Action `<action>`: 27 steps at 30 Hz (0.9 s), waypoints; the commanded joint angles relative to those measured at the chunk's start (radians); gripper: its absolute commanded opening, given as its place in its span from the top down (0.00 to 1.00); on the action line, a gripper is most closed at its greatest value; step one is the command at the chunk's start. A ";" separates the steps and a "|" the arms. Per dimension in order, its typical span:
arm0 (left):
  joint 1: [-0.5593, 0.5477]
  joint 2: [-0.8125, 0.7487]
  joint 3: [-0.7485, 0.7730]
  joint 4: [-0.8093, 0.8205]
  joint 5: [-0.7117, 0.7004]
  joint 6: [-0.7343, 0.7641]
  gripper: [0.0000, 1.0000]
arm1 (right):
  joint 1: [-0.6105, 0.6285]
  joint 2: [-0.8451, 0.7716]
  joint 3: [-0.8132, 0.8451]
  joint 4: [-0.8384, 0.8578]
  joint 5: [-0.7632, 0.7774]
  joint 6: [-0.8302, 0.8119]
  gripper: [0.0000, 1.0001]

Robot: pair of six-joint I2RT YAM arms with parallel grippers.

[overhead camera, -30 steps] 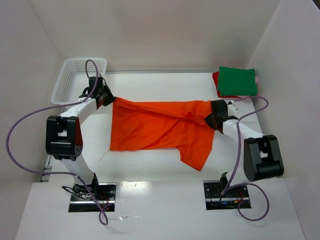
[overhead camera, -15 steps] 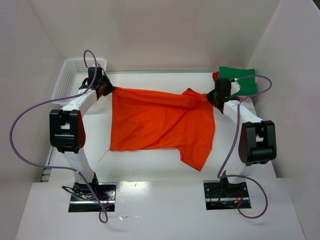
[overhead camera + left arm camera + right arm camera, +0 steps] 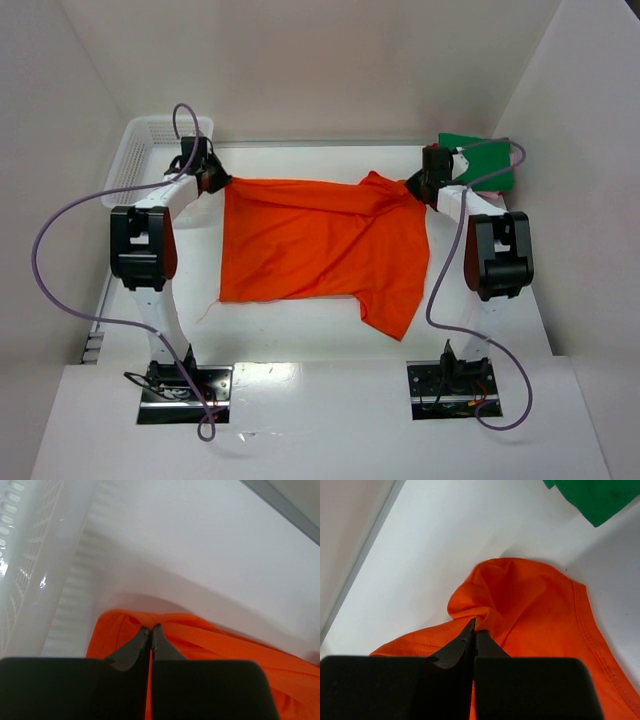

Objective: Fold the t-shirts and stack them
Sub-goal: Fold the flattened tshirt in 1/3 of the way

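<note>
The bright orange t-shirt (image 3: 320, 245) lies spread on the white table, one sleeve trailing toward the near right. My left gripper (image 3: 218, 182) is shut on its far left corner; the left wrist view shows the jaws (image 3: 150, 628) pinching a fold of orange cloth (image 3: 210, 640). My right gripper (image 3: 418, 190) is shut on its far right corner, the cloth (image 3: 535, 600) bunched at the jaw tips (image 3: 474, 625). A folded green t-shirt (image 3: 482, 160) lies at the far right, partly hidden by the right arm, and shows in the right wrist view (image 3: 595, 495). The red and pale pink shirts are hidden.
A white mesh basket (image 3: 140, 155) stands at the far left, close beside the left gripper; its wall shows in the left wrist view (image 3: 30, 570). White enclosure walls stand at the back and both sides. Purple cables loop from both arms.
Both grippers have pulled the shirt's far edge away from me toward the back wall, stretching it flatter. The right arm has swung up in front of the green shirt.
</note>
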 commanded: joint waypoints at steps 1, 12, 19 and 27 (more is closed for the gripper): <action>0.012 0.029 0.038 0.023 -0.016 0.013 1.00 | -0.037 0.034 0.041 0.091 0.008 -0.021 1.00; 0.012 0.107 0.165 0.023 -0.025 0.013 1.00 | -0.049 0.204 0.371 0.080 -0.030 -0.076 1.00; 0.021 0.165 0.247 0.013 -0.025 0.032 1.00 | -0.049 0.289 0.505 0.059 -0.039 -0.115 1.00; 0.021 0.207 0.303 0.013 -0.025 0.041 1.00 | -0.049 0.315 0.502 0.048 -0.050 -0.124 1.00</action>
